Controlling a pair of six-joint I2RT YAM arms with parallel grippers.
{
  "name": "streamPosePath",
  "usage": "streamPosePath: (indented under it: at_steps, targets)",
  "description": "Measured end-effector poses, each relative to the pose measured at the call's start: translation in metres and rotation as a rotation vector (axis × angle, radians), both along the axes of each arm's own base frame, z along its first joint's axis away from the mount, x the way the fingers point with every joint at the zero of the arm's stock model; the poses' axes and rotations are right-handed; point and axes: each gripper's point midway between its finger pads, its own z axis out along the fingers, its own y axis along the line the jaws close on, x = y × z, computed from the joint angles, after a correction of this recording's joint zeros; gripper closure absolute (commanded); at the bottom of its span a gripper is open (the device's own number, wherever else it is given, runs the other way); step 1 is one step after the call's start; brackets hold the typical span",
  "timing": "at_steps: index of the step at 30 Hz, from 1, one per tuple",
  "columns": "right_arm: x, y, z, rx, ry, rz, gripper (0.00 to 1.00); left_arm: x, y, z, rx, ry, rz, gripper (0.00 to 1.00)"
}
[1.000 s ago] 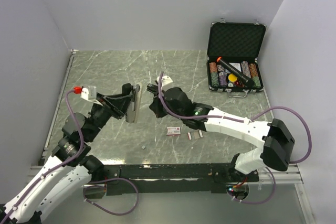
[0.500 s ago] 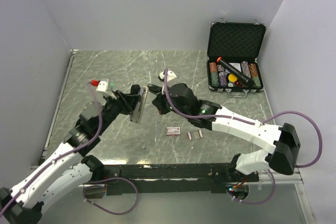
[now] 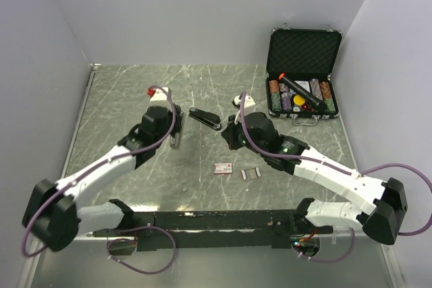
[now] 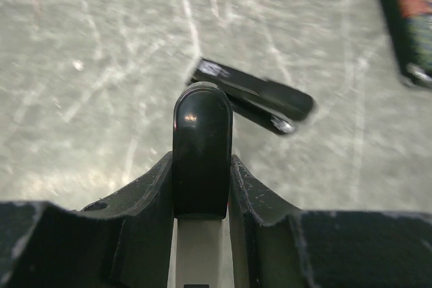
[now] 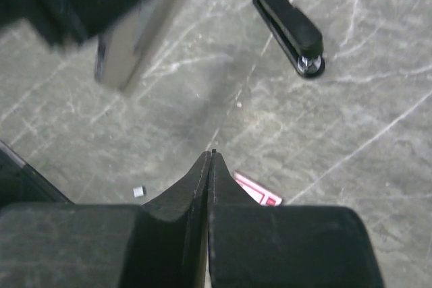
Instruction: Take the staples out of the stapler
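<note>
- The left end effector (image 4: 201,170) is clamped on a long thin piece (image 4: 202,123) with a round black end and a silver metal body. It looks like a second stapler, but that is not sure.
- The right end effector (image 5: 210,160) has its two fingers pressed together, with nothing in them. It hangs above the grey-green, stone-look tabletop (image 3: 121,99).
- The small slim black stapler (image 3: 204,118) lies flat on the tabletop. It is between the two end effectors and a bit farther back. Nothing touches it.
- Short silvery staple strips (image 3: 251,174) lie near the front, just beside a small flat red-and-white box (image 3: 223,168). One tiny silvery bit (image 3: 184,187) lies apart, more to the left.
- The job looks nearly done if the held piece has no more staples in it. The pictures do not show that.
- The held piece is smooth and thin. It could slip out and fall if the fingers loosen a little or the arm swings fast.
- If staples are inside it, a tilt could make them slide out and scatter far.
- The right arm reaches past close to the staple strips. If it dips low, it could push them or the box away.
- The two arms are near each other, so a quick move could make them bump.
</note>
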Motion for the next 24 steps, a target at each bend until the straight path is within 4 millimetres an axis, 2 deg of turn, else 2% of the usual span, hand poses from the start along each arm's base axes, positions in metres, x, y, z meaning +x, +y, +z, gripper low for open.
streamPosePath:
  at_steps: [4,8,11,14,18,22,24]
  targets:
    - [-0.006,-0.003,-0.019,-0.015,0.041,0.004,1.0,0.04,0.014,-0.002,0.046,0.013,0.06,0.99]
    - [-0.015,-0.004,-0.032,-0.014,0.082,0.019,1.0,0.076,0.042,-0.004,0.063,0.02,0.104,0.99]
    - [-0.019,-0.003,-0.033,-0.001,0.095,0.03,1.0,0.097,0.059,-0.015,0.087,0.042,0.11,0.99]
    - [-0.022,-0.004,-0.03,0.018,0.097,0.035,1.0,0.118,0.073,-0.035,0.11,0.089,0.092,0.99]
    - [-0.026,-0.007,-0.024,0.04,0.087,0.038,1.0,0.136,0.078,-0.065,0.139,0.152,0.05,0.99]
    - [-0.029,-0.01,-0.024,0.047,0.085,0.041,1.0,0.14,0.071,-0.089,0.159,0.199,-0.007,0.99]
    - [-0.03,-0.011,-0.025,0.045,0.087,0.041,1.0,0.143,0.068,-0.095,0.161,0.211,-0.027,0.94]
